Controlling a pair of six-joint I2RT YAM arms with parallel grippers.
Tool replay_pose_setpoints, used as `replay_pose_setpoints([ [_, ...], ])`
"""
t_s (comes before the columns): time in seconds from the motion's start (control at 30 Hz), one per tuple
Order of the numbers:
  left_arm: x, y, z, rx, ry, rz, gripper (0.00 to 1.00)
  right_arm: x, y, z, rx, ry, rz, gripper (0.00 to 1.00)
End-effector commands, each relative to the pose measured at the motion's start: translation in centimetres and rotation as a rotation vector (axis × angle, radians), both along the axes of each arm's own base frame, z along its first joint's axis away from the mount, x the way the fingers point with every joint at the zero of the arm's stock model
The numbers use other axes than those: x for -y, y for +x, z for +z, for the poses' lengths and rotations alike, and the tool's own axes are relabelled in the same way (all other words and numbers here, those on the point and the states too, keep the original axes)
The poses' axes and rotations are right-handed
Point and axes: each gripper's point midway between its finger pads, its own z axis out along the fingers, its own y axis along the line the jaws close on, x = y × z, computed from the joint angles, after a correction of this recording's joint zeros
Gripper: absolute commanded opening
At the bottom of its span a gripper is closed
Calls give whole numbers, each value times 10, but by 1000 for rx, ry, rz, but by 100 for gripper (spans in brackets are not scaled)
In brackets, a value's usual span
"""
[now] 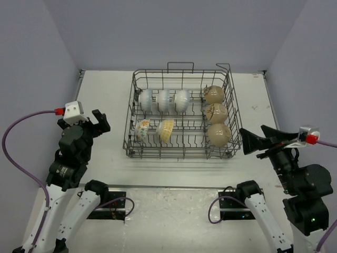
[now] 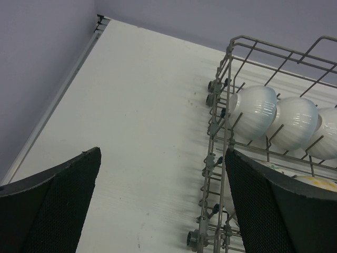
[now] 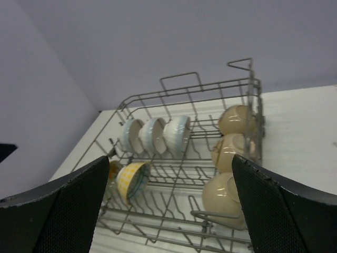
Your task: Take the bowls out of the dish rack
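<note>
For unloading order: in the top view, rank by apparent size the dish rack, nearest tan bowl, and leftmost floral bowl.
Largest first:
dish rack
nearest tan bowl
leftmost floral bowl (more edge-on, so unsure)

- Tabletop (image 1: 110, 89): flat, white, with a faint grain; it fills the floor of the enclosure from wall to wall.
- Back wall (image 1: 174, 31): plain, matte, pale lavender-grey, meeting the tabletop's far edge.
- Left wall (image 1: 31, 68) and right wall (image 1: 305, 58): same pale colour, unmarked, rising from the tabletop's sides.
- Edge strip (image 2: 58, 92): a thin pale rail along the tabletop's left border, ending at a small dark fitting in the far corner.
- Light: even and diffuse, casting only soft shadows.
</note>
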Motion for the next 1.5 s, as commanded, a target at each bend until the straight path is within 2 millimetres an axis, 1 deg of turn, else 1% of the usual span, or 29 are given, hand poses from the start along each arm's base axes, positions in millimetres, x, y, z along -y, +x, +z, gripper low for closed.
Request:
replay_pose_setpoints([
  [0.0, -2, 4, 10, 44, -14, 14, 100, -49, 1, 35, 64, 38, 265, 99],
  [0.03, -2, 4, 9, 42, -13, 14, 100, -69, -7, 44, 68, 35, 393, 99],
  [0.07, -1, 4, 8, 40, -14, 13, 100, -84, 10, 41, -1, 54, 453, 99],
  [0.1, -1, 4, 9, 42, -15, 13, 100, -94, 15, 45, -18, 63, 507, 99],
  [0.13, -1, 3, 9, 44, -16, 13, 100, -108, 14, 51, -44, 83, 598, 99],
  [0.17, -1, 4, 8, 42, -15, 12, 100, -120, 40, 45, -109, 100, 627, 99],
  [0.23, 1, 5, 8, 40, -16, 3, 100, -131, 61, 47, -151, 121, 662, 99],
  [0.27, 2, 6, 7, 37, -16, -2, 100, -137, 92, 33, -231, 125, 643, 99],
  [0.3, 4, 7, 6, 34, -17, -11, 100, -139, 107, 27, -267, 122, 621, 99],
  [0.33, 4, 7, 5, 30, -15, -14, 100, -140, 120, 34, -266, 103, 603, 98],
  [0.37, 5, 8, 5, 29, -15, -17, 100, -142, 152, 7, -370, 92, 557, 98],
  [0.4, 6, 9, 4, 24, -14, -19, 100, -142, 166, 0, -404, 80, 530, 97],
  [0.43, 6, 9, 4, 24, -15, -23, 100, -141, 180, 4, -399, 57, 506, 97],
  [0.47, 7, 9, 3, 22, -15, -28, 100, -141, 207, -15, -460, 30, 459, 95],
  [0.5, 7, 9, 3, 24, -16, -28, 100, -140, 221, -37, -525, 25, 424, 93],
  [0.53, 8, 10, 2, 21, -15, -29, 100, -136, 235, -36, -531, 5, 386, 91],
  [0.57, 8, 10, 2, 21, -16, -32, 100, -134, 244, -53, -590, -14, 356, 89],
  [0.6, 10, 10, 2, 20, -17, -40, 100, -131, 267, -85, -666, -46, 279, 87],
  [0.63, 10, 11, 1, 17, -17, -41, 100, -130, 277, -86, -669, -75, 250, 86],
  [0.73, 12, 12, 0, 12, -15, -49, 100, -139, 295, -126, -763, -128, 246, 86],
  [0.8, 13, 13, 0, 12, -16, -54, 100, -147, 300, -138, -784, -120, 283, 86],
  [0.83, 13, 13, 0, 12, -16, -55, 100, -152, 303, -153, -817, -114, 300, 87],
  [0.9, 15, 14, -2, 7, -17, -63, 100, -153, 307, -165, -850, -114, 292, 89],
  [0.93, 15, 14, -2, 5, -17, -66, 100, -158, 307, -176, -878, -107, 318, 90],
  [1.03, 16, 14, -2, 3, -16, -72, 100, -171, 306, -195, -922, -87, 400, 90],
  [1.17, 17, 15, -3, 2, -16, -75, 100, -178, 307, -207, -951, -60, 476, 93],
  [1.3, 17, 14, -1, 8, -17, -73, 100, -183, 308, -212, -952, -12, 553, 94],
  [1.37, 17, 14, -2, 6, -17, -73, 100, -181, 312, -213, -949, 0, 562, 93],
  [1.47, 17, 14, -2, 8, -17, -73, 100, -187, 310, -214, -946, 34, 630, 93],
])
